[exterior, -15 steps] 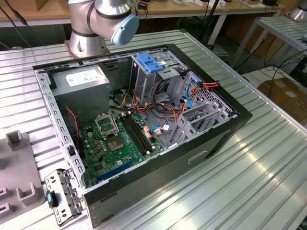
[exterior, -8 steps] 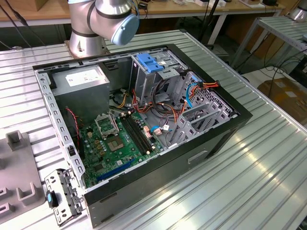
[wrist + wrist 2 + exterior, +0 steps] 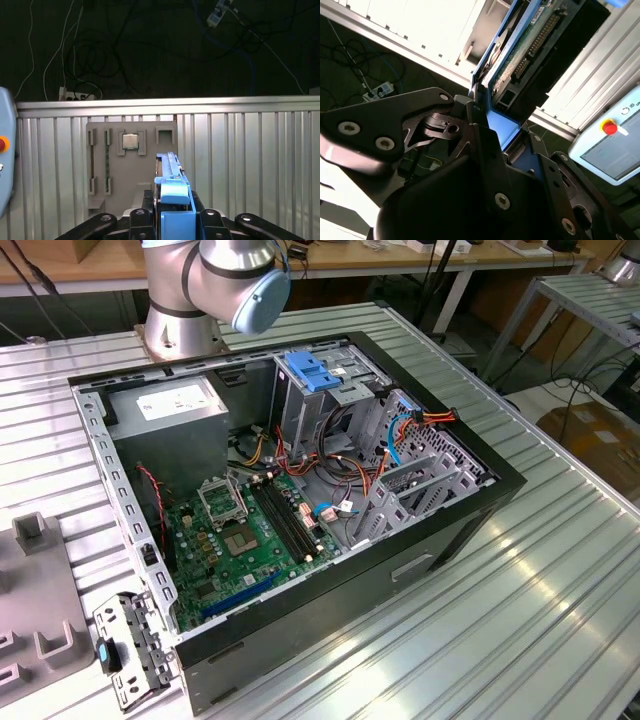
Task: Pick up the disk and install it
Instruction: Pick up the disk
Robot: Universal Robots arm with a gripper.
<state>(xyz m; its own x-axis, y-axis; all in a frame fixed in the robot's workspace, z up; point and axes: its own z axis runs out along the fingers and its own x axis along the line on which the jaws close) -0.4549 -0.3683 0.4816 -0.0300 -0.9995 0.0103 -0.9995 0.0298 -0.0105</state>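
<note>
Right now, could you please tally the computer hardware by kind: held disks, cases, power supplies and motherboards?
Held disk: 1
Computer case: 1
Power supply: 1
Motherboard: 1
Total: 4

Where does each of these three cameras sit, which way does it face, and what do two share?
Exterior view: off the arm, looking down aslant at the open computer case on the ribbed table; the arm's base shows.
Second wrist view: at the wrist, looking along the gripper at the disk it clamps, circuit board showing.
First wrist view: at the wrist, looking over the gripper and the disk's edge to a grey tray.
Both wrist views share the gripper and the disk.
</note>
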